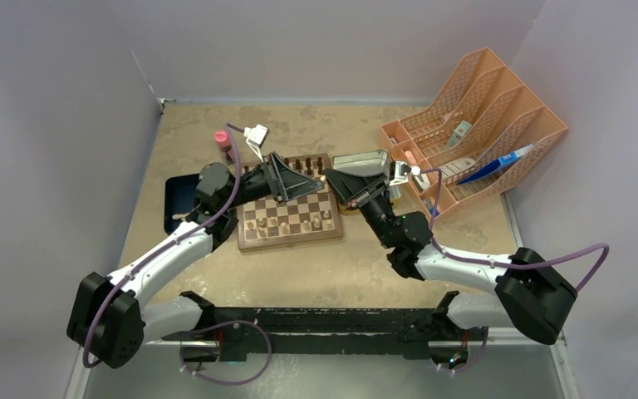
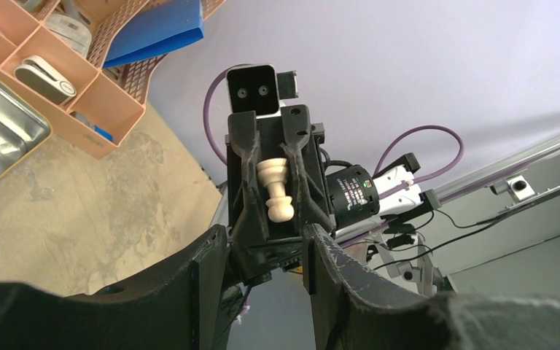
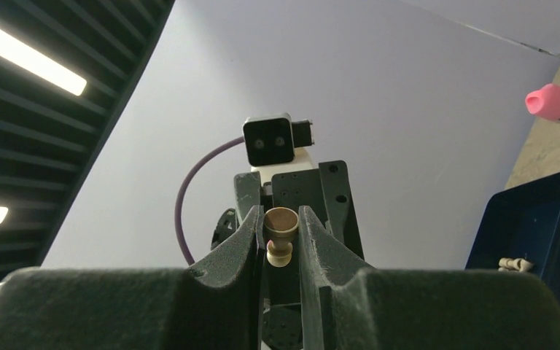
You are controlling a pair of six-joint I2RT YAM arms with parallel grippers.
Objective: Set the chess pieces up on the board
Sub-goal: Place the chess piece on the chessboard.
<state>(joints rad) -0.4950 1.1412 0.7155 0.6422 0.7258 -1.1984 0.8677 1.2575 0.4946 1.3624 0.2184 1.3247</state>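
The board [image 1: 253, 242] lies mid-table, with dark chess pieces [image 1: 303, 165] along its far row and pale ones [image 1: 287, 224] nearer me. Both grippers hover tip to tip over its far right corner. My right gripper [image 3: 280, 219] is shut on a pale chess piece [image 3: 280, 251], held by its base. The left wrist view shows that same piece [image 2: 277, 191] lying between the right gripper's fingers. My left gripper [image 2: 266, 244] faces it with its jaws apart. Nothing sits between them, and the piece is just beyond the fingertips [image 2: 211, 251].
A dark blue tray [image 1: 179, 204] left of the board holds pale pieces [image 3: 514, 262]. A pink-capped bottle [image 1: 223, 141] stands behind it. A metal tin [image 1: 364, 161] lies right of the board. An orange file organiser [image 1: 482, 116] fills the far right.
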